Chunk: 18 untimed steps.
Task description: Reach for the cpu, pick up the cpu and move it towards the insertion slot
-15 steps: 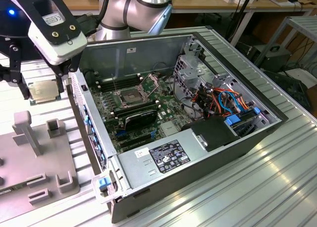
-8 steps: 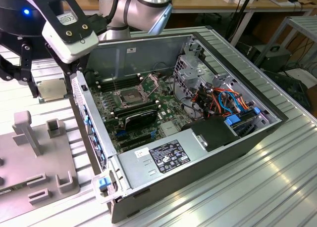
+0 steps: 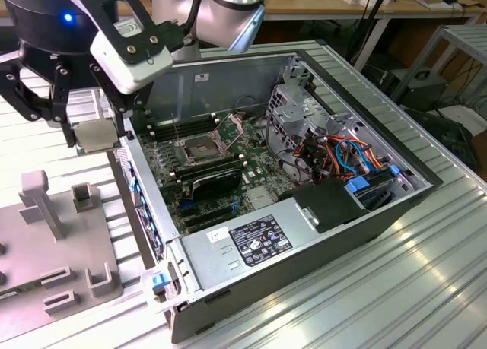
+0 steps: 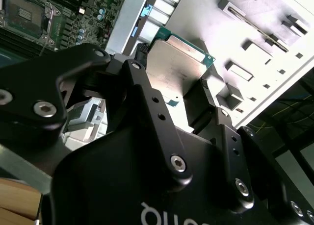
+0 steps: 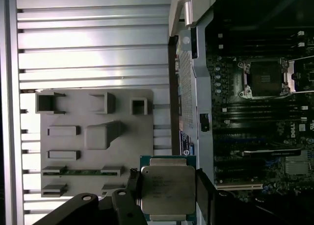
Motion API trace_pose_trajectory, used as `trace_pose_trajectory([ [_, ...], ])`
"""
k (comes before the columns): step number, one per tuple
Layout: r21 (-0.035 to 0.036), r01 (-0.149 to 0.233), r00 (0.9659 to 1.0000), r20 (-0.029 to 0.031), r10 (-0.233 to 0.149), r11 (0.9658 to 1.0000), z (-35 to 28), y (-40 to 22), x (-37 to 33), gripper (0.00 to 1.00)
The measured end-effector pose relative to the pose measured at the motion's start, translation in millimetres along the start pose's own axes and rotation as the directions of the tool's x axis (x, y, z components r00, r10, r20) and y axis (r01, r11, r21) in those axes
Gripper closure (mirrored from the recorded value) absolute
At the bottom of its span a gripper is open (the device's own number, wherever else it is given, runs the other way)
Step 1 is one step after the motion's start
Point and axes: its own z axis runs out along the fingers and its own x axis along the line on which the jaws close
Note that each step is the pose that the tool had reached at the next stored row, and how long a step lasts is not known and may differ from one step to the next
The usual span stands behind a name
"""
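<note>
Gripper [image 3: 97, 136] at upper left of exterior view, clamped on the cpu [image 3: 97, 135], held in the air above the ribbed metal bench [image 3: 396, 288], just off the open computer case [image 3: 304, 235] at its back edge. In both wrist views black fingers [image 4: 203, 105] pinch opposite edges of cpu [image 5: 166, 189], pale metallic face showing, green board edge around it. Insertion slot [image 3: 199, 145] on the motherboard inside case, centre of exterior view, dark square centre, silver frame, flap [image 3: 232, 126] raised; well apart from cpu. Slot also at upper right of first wrist view [image 5: 265, 78]. Grey fixture plate [image 3: 53, 242] with upright blocks at lower left of exterior view, lying on bench beside case. Wooden worktable [image 3: 365, 3] and cables in background along top; metal rack [image 3: 464, 49] at upper right.
</note>
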Motion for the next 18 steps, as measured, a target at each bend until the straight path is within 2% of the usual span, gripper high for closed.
trace_pose_trajectory([
  [10,0.0008,-0.001,1.0,0.0001,0.001,1.0,0.5,0.7,-21.2,0.45],
  [18,0.0021,-0.001,1.0,0.0002,0.001,1.0,1.0,2.1,-34.5,0.45],
])
